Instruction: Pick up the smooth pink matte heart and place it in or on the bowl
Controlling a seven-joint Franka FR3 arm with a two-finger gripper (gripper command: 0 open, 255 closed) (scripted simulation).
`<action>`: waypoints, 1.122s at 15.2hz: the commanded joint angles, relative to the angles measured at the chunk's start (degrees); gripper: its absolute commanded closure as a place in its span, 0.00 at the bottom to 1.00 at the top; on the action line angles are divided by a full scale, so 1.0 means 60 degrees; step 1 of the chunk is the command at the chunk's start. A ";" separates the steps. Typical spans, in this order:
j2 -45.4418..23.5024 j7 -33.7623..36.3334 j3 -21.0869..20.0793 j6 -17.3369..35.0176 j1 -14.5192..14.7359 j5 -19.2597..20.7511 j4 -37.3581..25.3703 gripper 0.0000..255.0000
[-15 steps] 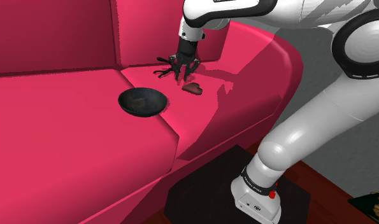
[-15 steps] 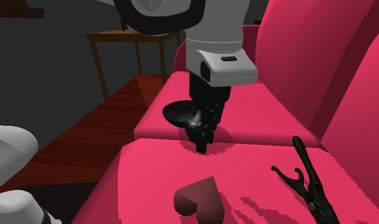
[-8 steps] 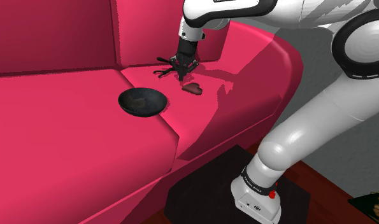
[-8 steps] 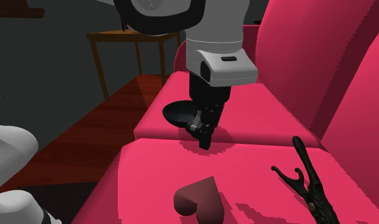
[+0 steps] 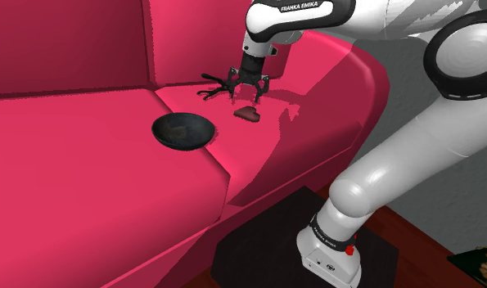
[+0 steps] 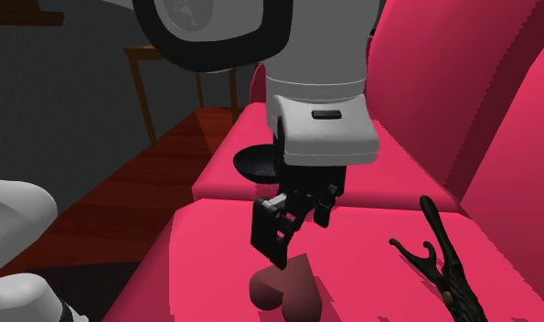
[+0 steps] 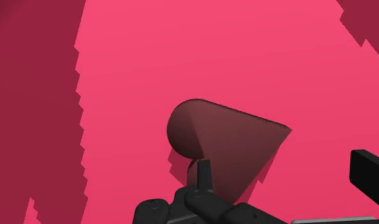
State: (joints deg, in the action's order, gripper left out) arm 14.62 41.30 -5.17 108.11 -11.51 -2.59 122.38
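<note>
A bright pink sofa point(image 5: 86, 164) carries everything, and the white arm point(image 5: 413, 155) bends over it. A black bowl point(image 5: 182, 131) sits on the seat beside a cushion seam. One cushion over from the bowl hangs the gripper point(image 5: 250, 92), its fingers point(image 6: 268, 233) spread and grasping nothing. Just under them, apart from the bowl, lies the dull pink heart point(image 5: 248, 114). A black forked twig point(image 6: 448, 274) shares that cushion.

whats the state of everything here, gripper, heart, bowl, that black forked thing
gripper: open, poised over the heart, holding nothing
heart: lying flat on the sofa, not gripped
bowl: upright, empty, on the sofa seat
black forked thing: lying on the sofa, untouched
</note>
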 commanded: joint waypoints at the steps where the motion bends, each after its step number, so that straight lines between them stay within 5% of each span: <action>1: 0.0026 0.0535 0.0148 0.0267 -0.0281 0.0157 0.0217 0.00; 17: -0.0137 0.0961 0.0264 0.1427 -0.0519 0.0292 0.1156 0.00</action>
State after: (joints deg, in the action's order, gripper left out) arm 13.80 47.07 -3.58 116.66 -14.62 -0.83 129.31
